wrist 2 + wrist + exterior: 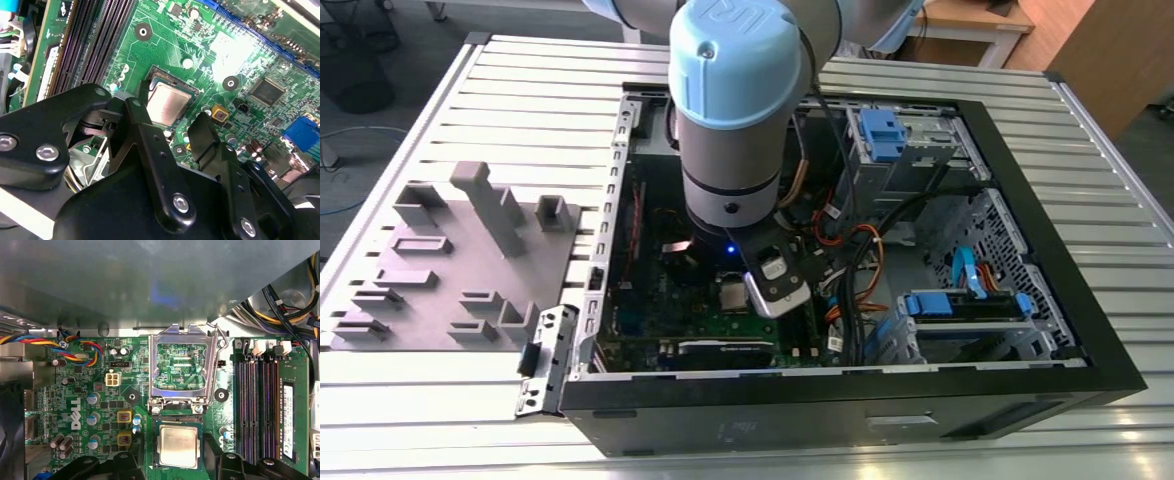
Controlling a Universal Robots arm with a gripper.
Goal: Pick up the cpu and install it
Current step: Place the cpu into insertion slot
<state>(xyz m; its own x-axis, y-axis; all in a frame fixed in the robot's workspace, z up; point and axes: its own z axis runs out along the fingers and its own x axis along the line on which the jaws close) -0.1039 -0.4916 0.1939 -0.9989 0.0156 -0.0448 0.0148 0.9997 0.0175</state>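
Note:
The cpu [177, 447] is a small silvery square lying flat in the dark socket on the green motherboard [75, 405]; the second wrist view shows the cpu [168, 103] too. My gripper [176, 452] hangs right over it, open, with one black finger [136, 442] on each side of the chip and a small gap to it. In the second wrist view the gripper [172, 114] straddles the chip the same way. The silver socket frame [181, 365] stands flipped open beside the socket. In the exterior view the gripper [744, 290] is low inside the computer case [1047, 200].
Dark memory slots [255, 405] run along one side of the socket. Coloured cables [75, 345] lie near the board's edge, and more cables [854, 260] cross the case. A grey moulded tray [454, 270] sits on the slatted table at the exterior view's left.

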